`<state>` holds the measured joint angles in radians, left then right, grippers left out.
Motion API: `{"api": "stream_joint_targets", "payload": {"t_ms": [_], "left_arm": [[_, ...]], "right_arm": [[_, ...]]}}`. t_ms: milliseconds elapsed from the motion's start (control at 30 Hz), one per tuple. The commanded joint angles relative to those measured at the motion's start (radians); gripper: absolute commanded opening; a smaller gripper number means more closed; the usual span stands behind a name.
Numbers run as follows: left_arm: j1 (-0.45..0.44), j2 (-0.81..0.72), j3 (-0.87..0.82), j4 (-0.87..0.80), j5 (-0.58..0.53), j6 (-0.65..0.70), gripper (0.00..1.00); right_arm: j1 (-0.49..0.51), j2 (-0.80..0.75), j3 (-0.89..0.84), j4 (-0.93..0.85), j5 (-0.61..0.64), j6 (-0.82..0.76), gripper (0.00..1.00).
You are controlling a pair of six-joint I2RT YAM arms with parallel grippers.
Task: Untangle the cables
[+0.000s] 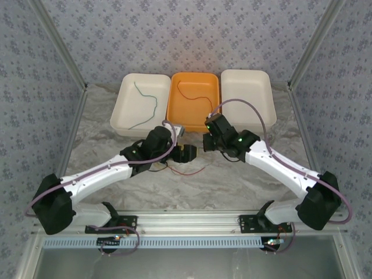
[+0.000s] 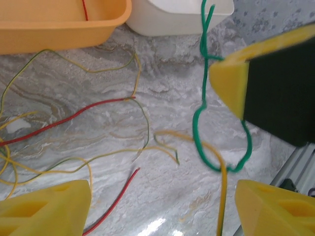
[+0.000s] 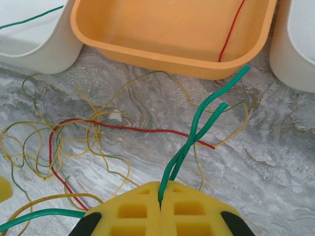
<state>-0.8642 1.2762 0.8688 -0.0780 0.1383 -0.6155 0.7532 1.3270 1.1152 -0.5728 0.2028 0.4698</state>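
Right tool (image 3: 160,196) is fully closed, pinching the green cable (image 3: 197,130) at a doubled-over section. The two strands cross once just above the pads, then run up toward the orange tray (image 3: 147,54).

Left tool (image 2: 162,191) is spread wide and grips nothing. In its wrist view the green cable hangs off the right tool as a loop, nearer the right-hand finger, with a yellow strand (image 2: 222,196) crossing it.

The rest is a loose tangle (image 3: 69,142) on the counter (image 3: 275,162), just in front of the trays. It's yellow, thin green and a red cable (image 3: 147,131) wound through each other. Already parked: a second green cable (image 3: 29,18) in the left white tray (image 1: 125,102) and a second red cable (image 3: 231,29) in the orange tray.

Handling, my read:
- Near weightless and limp, with a springy curl and no push stiffness.
- Any pull drags the neighbours along.
- The insulation is probably slick, so pinch it square between the pads.
- Best hold is the low bend of the green loop, or a free end.
- Draw slowly and watch for the pile lifting.

Unclear:
- Whether the yellow strand threads through the loop or just passes in front of it.
- Where the green tail ends; it leaves the right wrist view bottom-left.
- The tangle in the top view, which is mostly covered by the arms.
- The yellow ends, which are cut off at the frame edge.
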Motion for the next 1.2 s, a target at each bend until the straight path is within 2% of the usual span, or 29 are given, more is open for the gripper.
{"api": "stream_joint_targets", "payload": {"t_ms": [0,200,267,367,467,567,667,967,1167], "left_arm": [[-0.003,0.001,-0.01,0.145,-0.022,-0.068,0.79],[0.003,-0.014,-0.019,0.146,-0.045,-0.184,0.7],[0.02,-0.026,0.016,0.055,-0.044,-0.176,0.69],[0.094,-0.003,0.072,-0.057,0.073,-0.121,0.68],[0.177,0.028,0.07,-0.002,0.272,-0.117,0.67],[0.203,0.08,0.124,-0.015,0.401,-0.075,0.66],[0.195,0.136,0.189,-0.041,0.474,-0.033,0.65],[0.183,0.209,0.21,0.052,0.581,-0.043,0.64],[0.216,0.2,0.189,0.116,0.501,-0.078,0.68]], "right_arm": [[0.014,-0.012,-0.008,0.016,0.012,-0.002,0.0],[0.038,-0.099,-0.112,0.138,0.019,-0.063,0.0],[0.04,-0.142,-0.179,0.233,-0.003,-0.128,0.0],[0.039,-0.216,-0.278,0.376,-0.032,-0.245,0.0],[0.032,-0.281,-0.343,0.482,-0.068,-0.348,0.0],[0.015,-0.312,-0.362,0.537,-0.128,-0.439,0.0],[-0.012,-0.303,-0.338,0.524,-0.209,-0.493,0.0],[-0.062,-0.287,-0.315,0.514,-0.31,-0.5,0.0],[-0.064,-0.278,-0.311,0.5,-0.354,-0.508,0.0]]}}
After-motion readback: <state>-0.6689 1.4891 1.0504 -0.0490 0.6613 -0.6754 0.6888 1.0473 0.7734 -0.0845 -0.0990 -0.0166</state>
